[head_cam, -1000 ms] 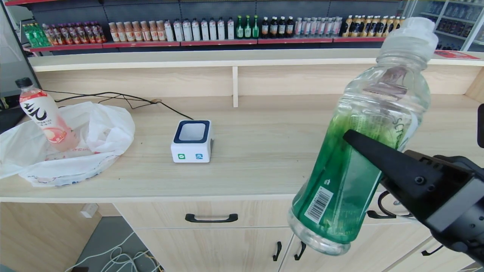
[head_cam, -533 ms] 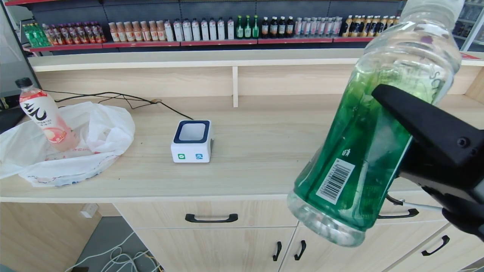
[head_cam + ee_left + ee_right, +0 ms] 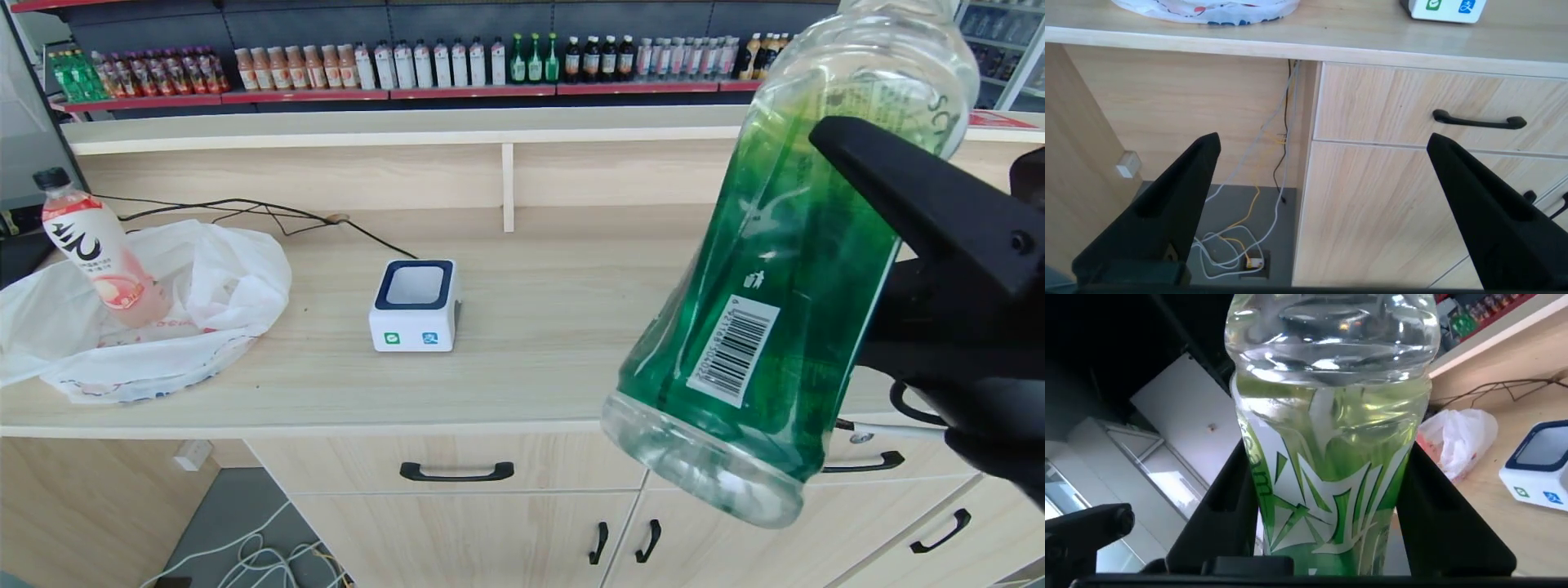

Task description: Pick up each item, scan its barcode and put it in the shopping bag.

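Head view puts the green bottle (image 3: 767, 269) nearest, tilted in the air right of the scanner (image 3: 414, 304). The right tool (image 3: 1327, 457) is clamped on its middle, and the barcode (image 3: 733, 349) is turned toward the camera, so I judge it not yet scanned. The left tool (image 3: 1319, 151) hangs spread apart above the height of the tabletop (image 3: 531, 359). Left of the scanner, a pink bottle (image 3: 98, 253) stands on the bag (image 3: 220, 286), seemingly done.
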Controlling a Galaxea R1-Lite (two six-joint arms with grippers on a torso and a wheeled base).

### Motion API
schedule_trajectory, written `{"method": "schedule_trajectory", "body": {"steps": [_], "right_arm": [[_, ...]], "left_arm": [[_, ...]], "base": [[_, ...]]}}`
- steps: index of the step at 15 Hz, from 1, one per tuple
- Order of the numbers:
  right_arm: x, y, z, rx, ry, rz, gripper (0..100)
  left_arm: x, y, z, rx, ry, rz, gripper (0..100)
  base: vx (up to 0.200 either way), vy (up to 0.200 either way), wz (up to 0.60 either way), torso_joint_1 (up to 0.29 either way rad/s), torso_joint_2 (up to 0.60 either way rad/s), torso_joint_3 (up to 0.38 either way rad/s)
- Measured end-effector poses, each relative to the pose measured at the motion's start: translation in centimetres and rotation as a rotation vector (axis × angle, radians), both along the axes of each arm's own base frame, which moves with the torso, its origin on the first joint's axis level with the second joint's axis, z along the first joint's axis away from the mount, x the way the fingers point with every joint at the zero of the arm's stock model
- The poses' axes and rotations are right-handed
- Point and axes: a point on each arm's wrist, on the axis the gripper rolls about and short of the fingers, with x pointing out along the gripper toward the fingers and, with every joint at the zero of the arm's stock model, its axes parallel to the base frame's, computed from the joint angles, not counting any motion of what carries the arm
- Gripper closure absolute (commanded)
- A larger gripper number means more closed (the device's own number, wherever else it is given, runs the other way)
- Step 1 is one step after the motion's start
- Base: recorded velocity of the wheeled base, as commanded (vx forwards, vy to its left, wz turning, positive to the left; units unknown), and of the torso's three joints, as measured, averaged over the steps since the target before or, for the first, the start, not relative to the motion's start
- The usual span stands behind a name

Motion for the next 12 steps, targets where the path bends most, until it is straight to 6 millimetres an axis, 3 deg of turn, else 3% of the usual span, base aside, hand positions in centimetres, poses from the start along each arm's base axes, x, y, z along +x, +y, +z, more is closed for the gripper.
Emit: {"method": "schedule_trajectory", "body": {"steps": [5,12], "right_arm": [[-1.8,0.6,-0.5,-0.011,0.012,0.086,100],[-1.8,0.7,0.7,0.023,-0.021,0.089,100]], "left_arm": [[0.0,0.0,0.0,0.0,0.0,0.0,0],[0.0,0.0,0.0,0.0,0.0,0.0,0]], "base": [[0.0,0.0,0.0,0.0,0.0,0.0],[0.0,0.0,0.0,0.0,0.0,0.0]]}}
